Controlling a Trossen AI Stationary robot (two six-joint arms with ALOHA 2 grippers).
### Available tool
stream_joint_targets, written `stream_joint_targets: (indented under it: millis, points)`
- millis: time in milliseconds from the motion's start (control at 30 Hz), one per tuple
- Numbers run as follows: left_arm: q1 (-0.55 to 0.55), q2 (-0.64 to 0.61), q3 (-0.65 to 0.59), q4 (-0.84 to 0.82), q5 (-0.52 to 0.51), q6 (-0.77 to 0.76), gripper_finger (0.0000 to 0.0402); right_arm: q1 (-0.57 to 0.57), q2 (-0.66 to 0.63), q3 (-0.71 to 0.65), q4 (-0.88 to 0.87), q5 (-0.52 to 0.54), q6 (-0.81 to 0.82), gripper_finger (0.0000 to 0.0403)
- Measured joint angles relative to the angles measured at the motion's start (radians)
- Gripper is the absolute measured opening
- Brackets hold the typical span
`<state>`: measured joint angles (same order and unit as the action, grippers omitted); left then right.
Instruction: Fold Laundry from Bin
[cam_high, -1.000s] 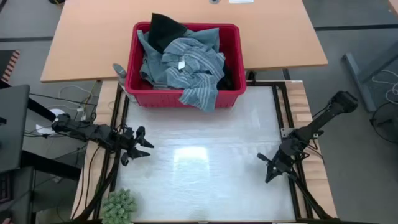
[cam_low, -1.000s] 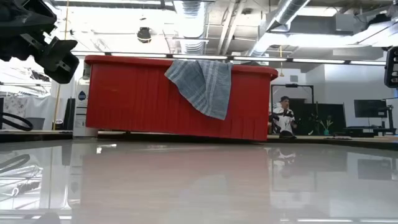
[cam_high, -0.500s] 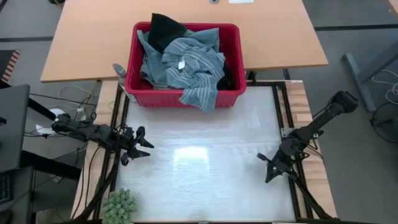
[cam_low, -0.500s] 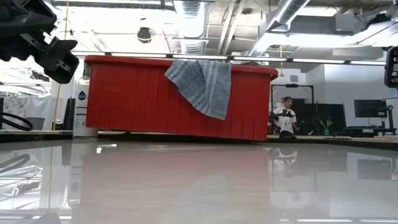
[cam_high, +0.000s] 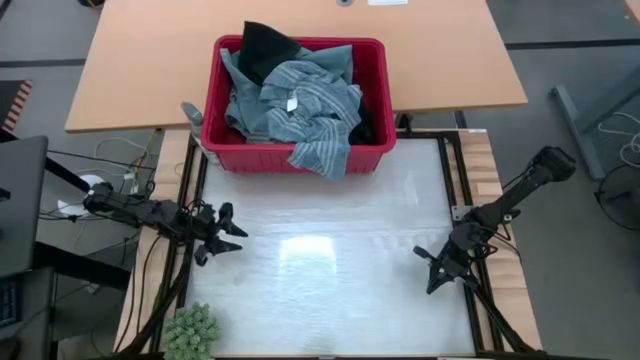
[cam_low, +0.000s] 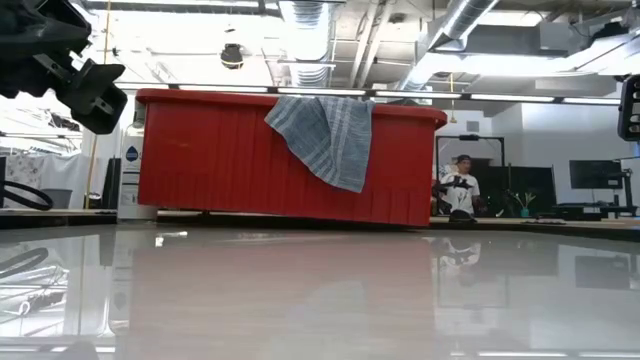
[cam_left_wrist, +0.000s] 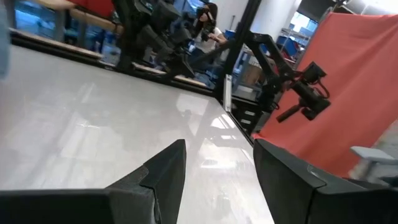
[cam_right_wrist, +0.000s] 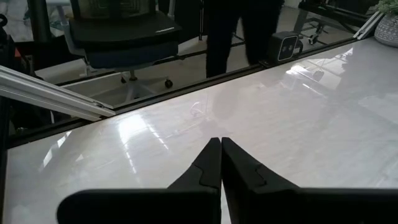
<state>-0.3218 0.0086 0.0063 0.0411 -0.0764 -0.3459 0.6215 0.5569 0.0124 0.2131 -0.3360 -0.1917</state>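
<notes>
The red bin (cam_high: 213, 95) stands at the table's far edge, full of laundry (cam_high: 290, 95): grey-blue striped cloth with a dark piece at the far left. One striped piece (cam_low: 325, 135) hangs by its edge over the bin's near rim. My left gripper (cam_high: 236, 233) hovers open at the table's left edge, nothing between its fingers (cam_left_wrist: 168, 171). My right gripper (cam_high: 424, 270) hovers shut near the table's right edge, its fingertips (cam_right_wrist: 221, 149) together over the bare white surface.
A green spiky plant (cam_high: 190, 330) sits at the table's near left corner. A wooden table (cam_high: 130, 70) lies beyond the bin. The white work surface (cam_high: 330, 270) between the two arms lies bare. A person (cam_low: 458, 185) stands far off in the room.
</notes>
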Motion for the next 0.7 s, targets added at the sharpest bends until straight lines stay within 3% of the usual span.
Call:
stream_joint_targets:
  millis: [133,333,533,700]
  points:
    - [0.0,0.0,0.0,0.028,-0.074,0.019,0.0178,0.0,0.0,0.0,0.0,0.0,0.0,0.0033]
    - [0.0,0.0,0.0,0.026,-0.098,-0.183,0.0178,0.0,0.0,0.0,0.0,0.0,0.0,0.0033]
    - [0.0,0.0,0.0,0.016,-0.094,-0.204,0.0178,0.0,0.0,0.0,0.0,0.0,0.0,0.0033]
    - [0.0,0.0,0.0,0.028,-0.168,-0.278,0.0178,0.0,0.0,0.0,0.0,0.0,0.0,0.0033]
